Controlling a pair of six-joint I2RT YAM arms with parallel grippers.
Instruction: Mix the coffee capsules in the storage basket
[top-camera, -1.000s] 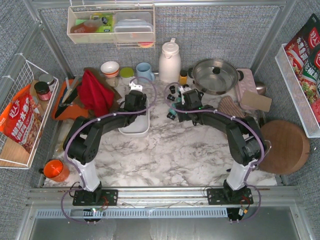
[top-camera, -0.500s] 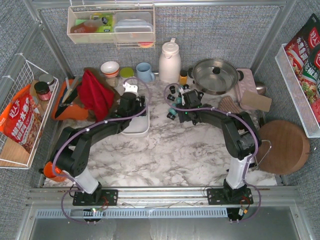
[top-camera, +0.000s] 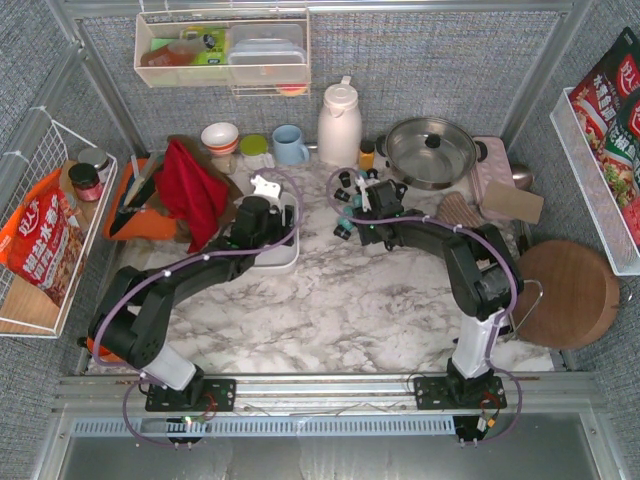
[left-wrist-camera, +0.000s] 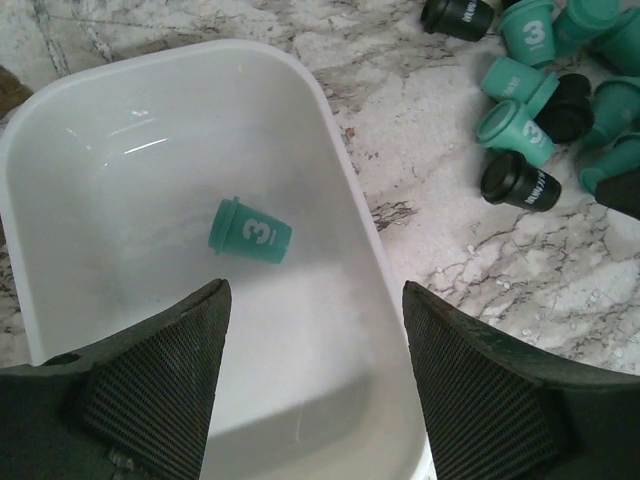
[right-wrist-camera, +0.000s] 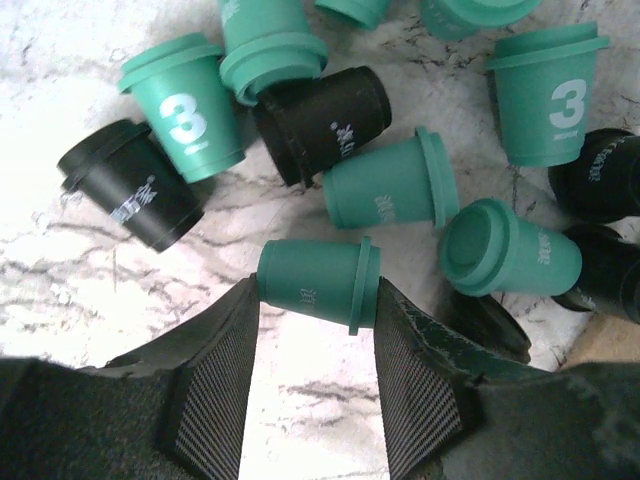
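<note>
Nearest me, the marble table (top-camera: 340, 290) lies bare between the two arms. My left hand (left-wrist-camera: 315, 300) hangs released over the storage basket (left-wrist-camera: 130, 180), its fingers spread wide. A single teal pod (left-wrist-camera: 250, 231) lies on its side on the basket floor.

Just right of the basket, my right hand (right-wrist-camera: 318, 292) appears clenched end to end on a teal capsule (right-wrist-camera: 310, 283) lying flat at the near edge of the pile. The other coffee capsules (top-camera: 350, 195), teal and black, are heaped on the table beyond it, several touching.

The grasp worries me. The pads bear on a rim and a narrow base, so the capsule could pivot out on the lift. It sits close to its neighbours and could knock them into rolling toward the pan (top-camera: 430, 150) or the white jug (top-camera: 339, 122) at the back. The left hand also sits over the drop zone, so the two hands may clash, or one may shove the light basket.
</note>
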